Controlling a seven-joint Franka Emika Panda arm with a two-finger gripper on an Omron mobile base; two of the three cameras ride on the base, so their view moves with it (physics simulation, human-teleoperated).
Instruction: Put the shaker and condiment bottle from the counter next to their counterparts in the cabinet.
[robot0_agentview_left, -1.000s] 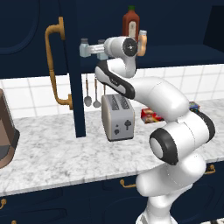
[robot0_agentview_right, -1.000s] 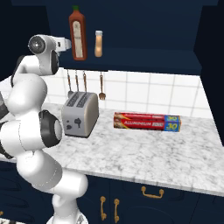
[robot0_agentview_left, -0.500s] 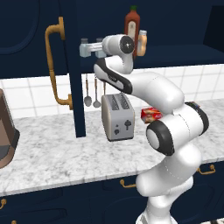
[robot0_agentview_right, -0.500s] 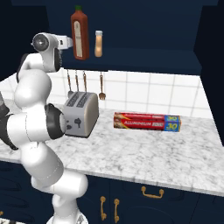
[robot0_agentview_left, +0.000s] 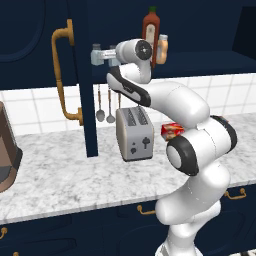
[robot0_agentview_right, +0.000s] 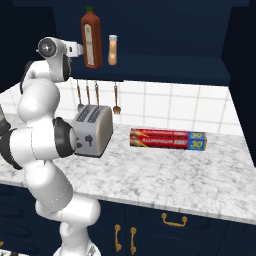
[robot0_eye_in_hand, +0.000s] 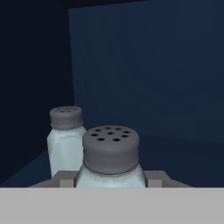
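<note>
My gripper (robot0_eye_in_hand: 110, 179) reaches into the cabinet (robot0_agentview_left: 210, 62) and is shut on the shaker (robot0_eye_in_hand: 110, 153), a clear glass one with a grey holed cap. Just behind it to the left stands its counterpart, a paler shaker (robot0_eye_in_hand: 65, 135). From the left base view the gripper (robot0_agentview_left: 100, 54) holds the shaker (robot0_agentview_left: 96, 55) at shelf height beside the open door. The condiment bottle (robot0_agentview_left: 162, 48) (robot0_agentview_right: 113, 50), tan-orange with a white cap, stands on the shelf next to the tall red-brown bottle (robot0_agentview_left: 151, 35) (robot0_agentview_right: 90, 39). In the right base view the hand (robot0_agentview_right: 77, 48) is left of both bottles.
The open navy door with its brass handle (robot0_agentview_left: 62, 75) hangs just left of the hand. On the counter (robot0_agentview_left: 75, 175) (robot0_agentview_right: 175, 170) below stand a toaster (robot0_agentview_left: 134, 132) (robot0_agentview_right: 92, 130) and a foil box (robot0_agentview_right: 167, 139). Utensils (robot0_agentview_right: 116, 100) hang on the tiled wall. A brown appliance (robot0_agentview_left: 5, 150) sits far left.
The hand stays at the shelf with the shaker in it. The arm's elbow and lower links have shifted slightly. The tall red-brown bottle has shifted slightly right; the condiment bottle stands as before.
</note>
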